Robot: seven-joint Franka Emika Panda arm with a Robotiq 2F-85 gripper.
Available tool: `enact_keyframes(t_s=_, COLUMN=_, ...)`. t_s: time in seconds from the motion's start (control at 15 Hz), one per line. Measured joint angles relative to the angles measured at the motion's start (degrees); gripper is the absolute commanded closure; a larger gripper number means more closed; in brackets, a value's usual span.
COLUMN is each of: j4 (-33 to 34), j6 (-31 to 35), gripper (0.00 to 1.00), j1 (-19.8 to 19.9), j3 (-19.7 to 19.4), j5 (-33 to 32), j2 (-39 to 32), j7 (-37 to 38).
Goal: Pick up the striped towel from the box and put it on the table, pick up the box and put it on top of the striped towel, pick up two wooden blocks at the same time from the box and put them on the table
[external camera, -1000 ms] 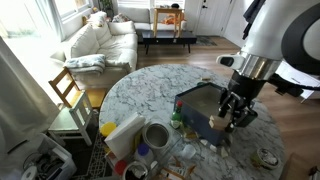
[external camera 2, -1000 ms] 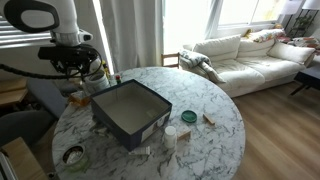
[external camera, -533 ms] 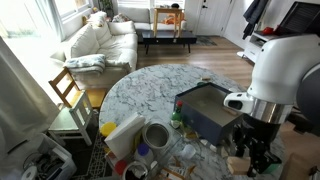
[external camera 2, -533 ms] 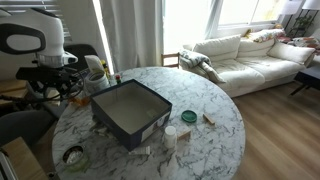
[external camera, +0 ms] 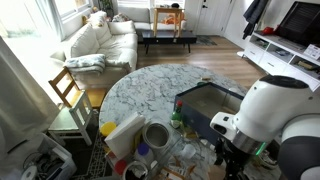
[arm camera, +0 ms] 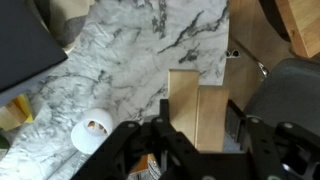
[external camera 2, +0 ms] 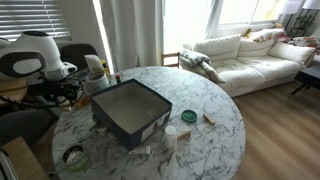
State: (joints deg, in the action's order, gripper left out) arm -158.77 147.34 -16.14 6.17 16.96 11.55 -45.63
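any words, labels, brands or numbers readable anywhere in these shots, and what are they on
No text can be read in any view.
On the yellow and white packet, any print is too blurred to read.
On the small clutter, anything printed is too small to read.
The box has a pale label on its side; the wooden blocks show no markings.

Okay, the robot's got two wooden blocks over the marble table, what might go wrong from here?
1. The gripper pinches two wooden blocks side by side in the wrist view; one may slip or twist out as the arm moves.
2. The blocks hang close to the rim of the table, with floor just beside it. Released here, a block might tumble off.
3. A white roll lies near the gripper; coming down could nudge it.
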Motion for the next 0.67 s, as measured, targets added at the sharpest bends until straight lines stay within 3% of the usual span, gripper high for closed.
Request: enact_keyframes(t_s=0.67, j4=0.32, j6=4.90, gripper=0.69, j1=1.25, j3=0.94, j5=-2.95, j2=-13.37, j7=2.94)
